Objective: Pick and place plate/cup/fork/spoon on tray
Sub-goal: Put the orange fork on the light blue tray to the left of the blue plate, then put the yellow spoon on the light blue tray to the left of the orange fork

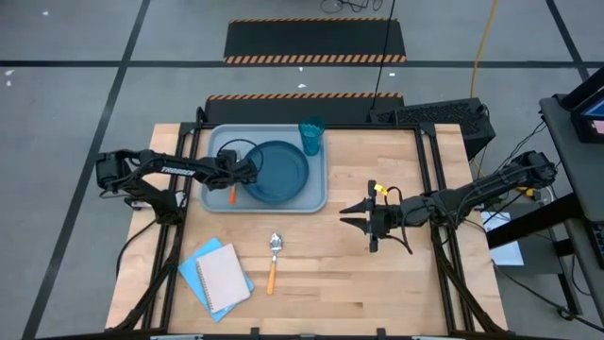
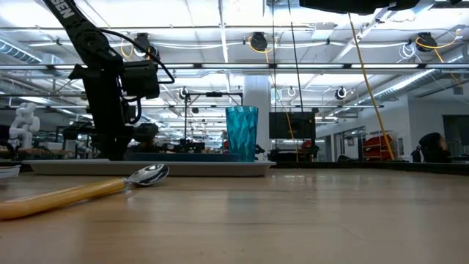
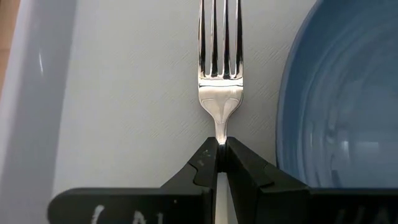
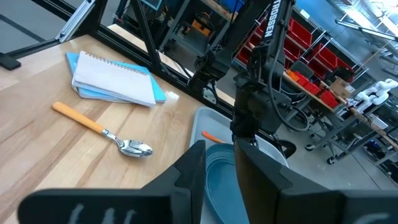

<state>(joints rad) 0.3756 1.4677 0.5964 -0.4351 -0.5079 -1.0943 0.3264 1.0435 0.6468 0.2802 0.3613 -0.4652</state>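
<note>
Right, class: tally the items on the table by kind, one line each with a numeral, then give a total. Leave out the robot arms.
Tray: 1
Plate: 1
Cup: 1
Fork: 1, held in the left pincer over the tray
Spoon: 1, on the bare wood
Notebook or folder: 2
Total: 7

Polished, mirror-bright metal fork (image 3: 220, 74) in my matt black fingers (image 3: 245, 171), smooth matt plastic tray (image 3: 124, 93) beneath, glossy glazed-looking plate (image 3: 339, 99), translucent plastic cup (image 2: 241, 132), shiny metal spoon (image 2: 147, 174), pale wood table (image 1: 396, 283), paper notebook (image 1: 222, 277)
</note>
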